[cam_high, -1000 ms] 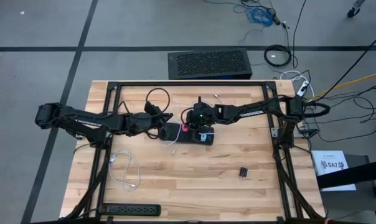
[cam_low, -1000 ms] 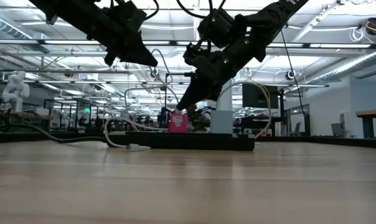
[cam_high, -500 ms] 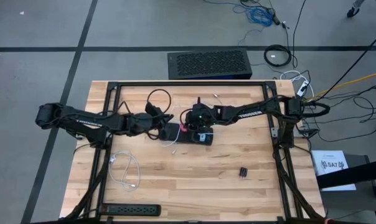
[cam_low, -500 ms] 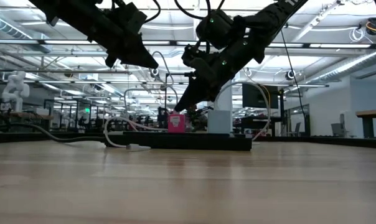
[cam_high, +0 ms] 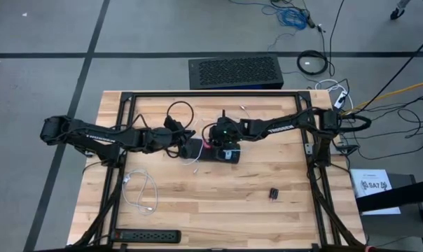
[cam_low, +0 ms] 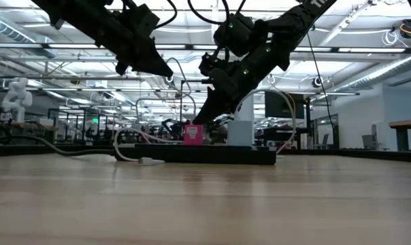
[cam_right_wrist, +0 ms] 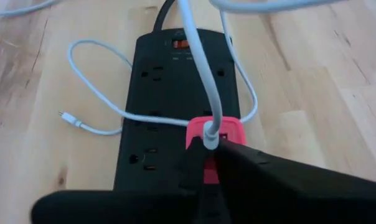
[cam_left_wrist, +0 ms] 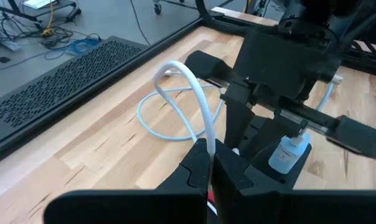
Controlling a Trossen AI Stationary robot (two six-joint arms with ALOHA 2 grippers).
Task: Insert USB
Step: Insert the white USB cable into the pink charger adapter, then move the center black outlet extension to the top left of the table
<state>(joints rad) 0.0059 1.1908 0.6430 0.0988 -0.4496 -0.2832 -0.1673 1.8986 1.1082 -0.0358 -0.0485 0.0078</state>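
Seen from above, a wooden worktop (cam_high: pixel 218 189) with bare boards along its near edge. Toward the near right corner lies a small dark adapter (cam_high: pixel 274 193); toward the near left lies a loose coil of white cord (cam_high: pixel 141 190), and a long dark bar (cam_high: pixel 148 236) sits at the near left edge.

Around the middle of the worktop, closer to its far edge, a black power strip (cam_right_wrist: pixel 175 106) lies flat with a pink charger block (cam_right_wrist: pixel 214 134) plugged into it. The white USB cable (cam_right_wrist: pixel 200 68) comes down into the top of that block, its plug end at or in the socket; whether it is fully seated cannot be told.

The right hand (cam_right_wrist: pixel 206 158) hangs over the block with its fingers nearly together at the plug end; whether it grips it cannot be told. The left hand (cam_left_wrist: pixel 208 163) is held high above the strip's left end, fingers clamped on the cable further up its length.

The cable looks light, soft and floppy, and likely slick, so it will bend rather than push. The stiff plug is the best place to hold, close to the socket and square to it
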